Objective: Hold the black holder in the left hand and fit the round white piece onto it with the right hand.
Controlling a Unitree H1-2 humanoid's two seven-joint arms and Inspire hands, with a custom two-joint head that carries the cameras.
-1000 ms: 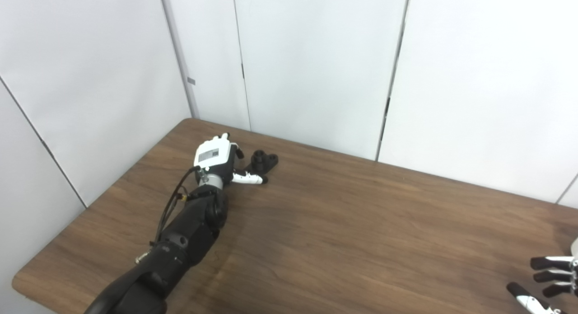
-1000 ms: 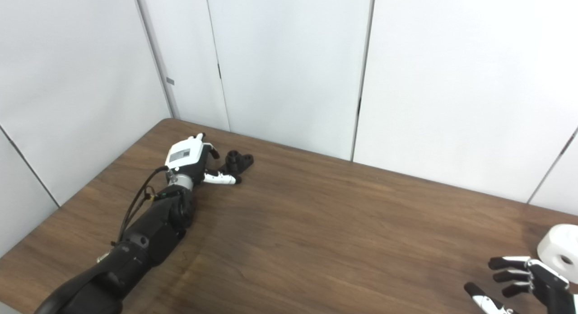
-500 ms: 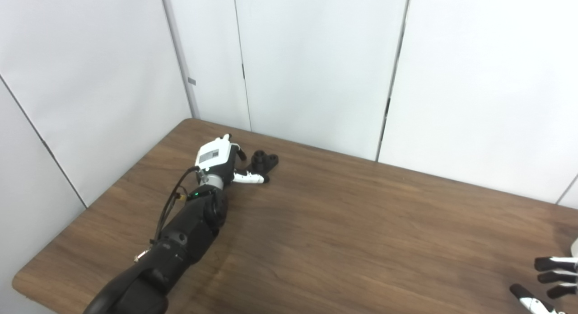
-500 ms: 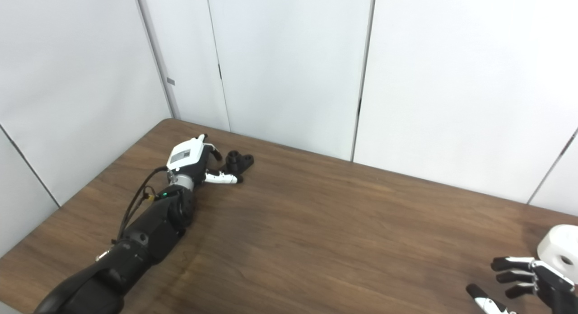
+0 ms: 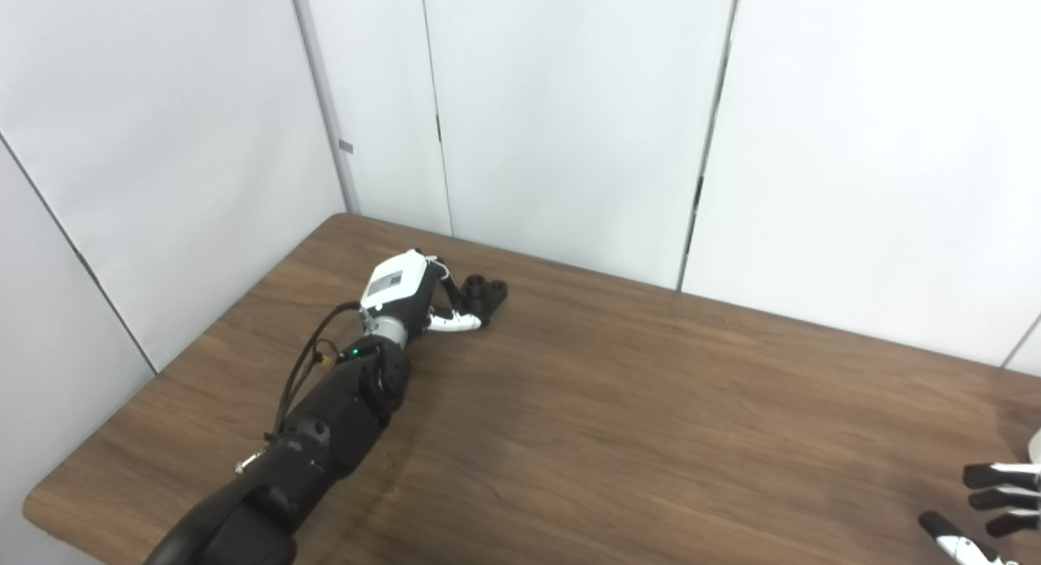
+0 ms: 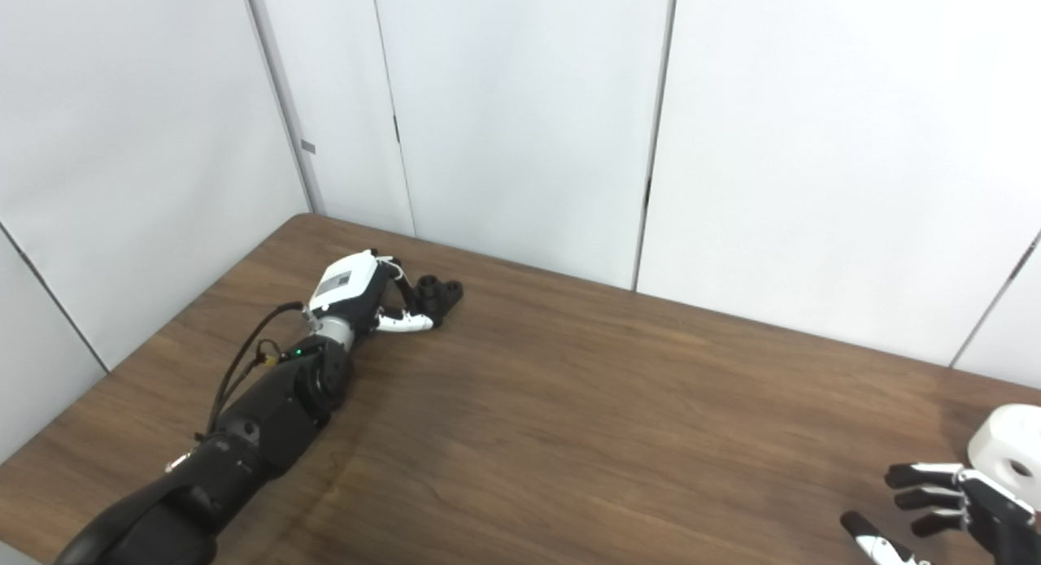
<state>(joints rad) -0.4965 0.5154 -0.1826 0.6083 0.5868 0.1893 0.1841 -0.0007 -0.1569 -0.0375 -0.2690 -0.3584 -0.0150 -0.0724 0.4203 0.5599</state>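
The left hand [image 6: 351, 290] touches the black holder [image 6: 437, 293] with fingers and thumb around it, near the table's [image 6: 569, 435] far edge. The right hand [image 6: 951, 512] is open, just beside the round white piece [image 6: 1007, 454].

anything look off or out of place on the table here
Nothing stands out. The black holder sits on the table at the left hand; the round white piece rests intact near the open right hand.
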